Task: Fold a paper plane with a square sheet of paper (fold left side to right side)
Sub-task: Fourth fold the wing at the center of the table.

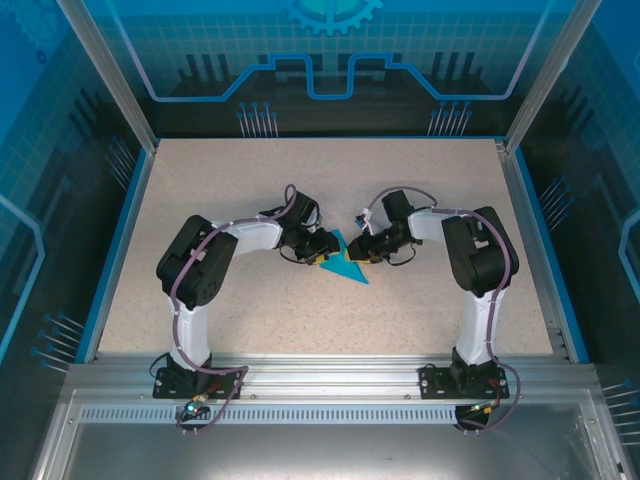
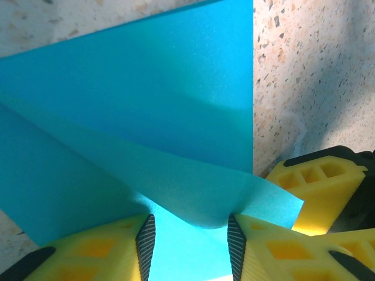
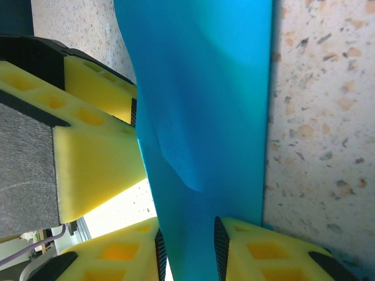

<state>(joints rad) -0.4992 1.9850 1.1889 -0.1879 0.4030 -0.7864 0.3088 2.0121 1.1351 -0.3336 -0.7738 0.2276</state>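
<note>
L jaws part-open astride blue paper [image 2: 146, 117], flap lifted, unpinched; R jaws same; top cam: triangle.

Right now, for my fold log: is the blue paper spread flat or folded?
Folded: from above the blue paper makes a pointed triangle; the left wrist view shows one layer lapped over another.

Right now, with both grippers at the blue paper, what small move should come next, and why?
Probably press the raised flap down with the left gripper: the square sheet of paper lies folded, but that flap bows up uncreased between its pads.
</note>
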